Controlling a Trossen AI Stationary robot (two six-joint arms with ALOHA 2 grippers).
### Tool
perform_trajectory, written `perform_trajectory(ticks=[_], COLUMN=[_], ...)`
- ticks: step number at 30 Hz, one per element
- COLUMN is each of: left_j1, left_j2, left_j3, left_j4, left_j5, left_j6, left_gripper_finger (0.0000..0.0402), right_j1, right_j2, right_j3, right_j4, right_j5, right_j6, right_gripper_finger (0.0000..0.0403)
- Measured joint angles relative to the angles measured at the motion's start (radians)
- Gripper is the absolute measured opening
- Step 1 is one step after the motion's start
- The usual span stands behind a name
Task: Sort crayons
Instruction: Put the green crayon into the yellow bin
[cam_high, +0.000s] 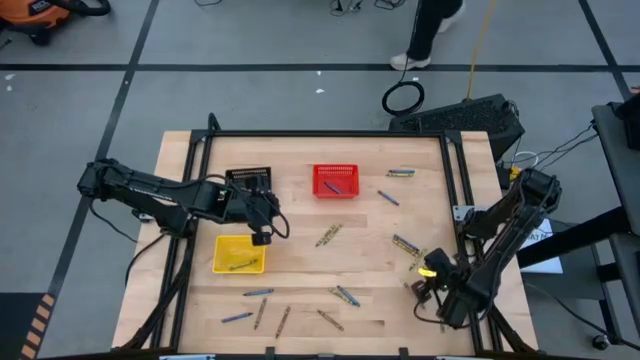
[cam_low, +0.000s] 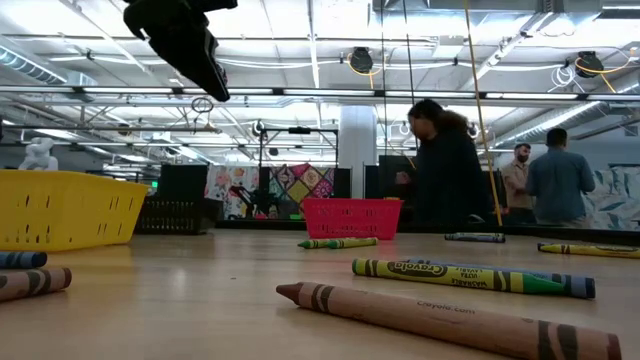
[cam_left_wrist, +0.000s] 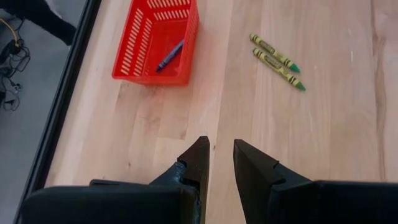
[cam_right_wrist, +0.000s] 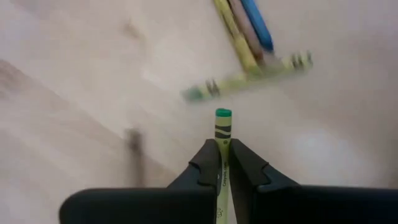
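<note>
**Green-tipped crayon caught in my right fingers**

Yellow-green paper-wrapped crayon (cam_right_wrist: 222, 134) sits pinched in my closed right gripper (cam_right_wrist: 224, 163), lower right of the overhead frame. I should lift straight, grip firm, clearing the loose crayon cluster (cam_right_wrist: 249, 46) ahead. My left gripper (cam_left_wrist: 221, 163), fingers slightly parted and empty, hovers beside the yellow mesh basket (cam_high: 238, 254); the red mesh basket (cam_high: 335, 180) holds a blue crayon (cam_left_wrist: 170, 55).

Table (cam_high: 300, 200): pale wood top, dark rails along its edges.
- Black basket (cam_high: 249, 178), near the far edge, left of centre.
- Red basket (cam_high: 335, 180), near the far edge at its middle.
- Yellow basket (cam_high: 239, 254), toward the left edge.
- Crayons (cam_high: 328, 235): loose at the centre, along the near edge, and toward the right edge and far-right corner.
</note>
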Motion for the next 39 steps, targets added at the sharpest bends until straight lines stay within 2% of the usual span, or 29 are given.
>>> perform_trajectory(ticks=[12, 20, 22, 27, 32, 39], left_j1=[0.000, 0.007, 0.011, 0.018, 0.027, 0.030], left_j2=[0.000, 0.002, 0.012, 0.042, 0.108, 0.201], left_j3=[0.000, -0.001, -0.001, -0.001, -0.002, -0.002], left_j4=[0.179, 0.293, 0.310, 0.321, 0.351, 0.532], left_j5=[0.113, 0.185, 0.205, 0.240, 0.293, 0.311], left_j6=[0.028, 0.051, 0.051, 0.052, 0.082, 0.097], left_gripper_finger=[0.0071, 0.0071, 0.0071, 0.0071, 0.0071, 0.0071], right_j1=[-0.021, -0.072, -0.091, -0.154, -0.224, -0.309], right_j2=[-0.146, -0.226, -0.236, -0.248, -0.249, -0.249], right_j3=[0.002, 0.002, 0.003, 0.003, 0.003, 0.003], right_j4=[0.004, 0.120, 0.161, 0.284, 0.503, 0.801], right_j5=[0.382, 0.767, 0.825, 0.845, 0.837, 0.751], right_j6=[-0.137, -0.465, -0.563, -0.778, -1.075, -1.472], right_gripper_finger=[0.0000, 0.0000, 0.0000, 0.0000, 0.0000, 0.0000])
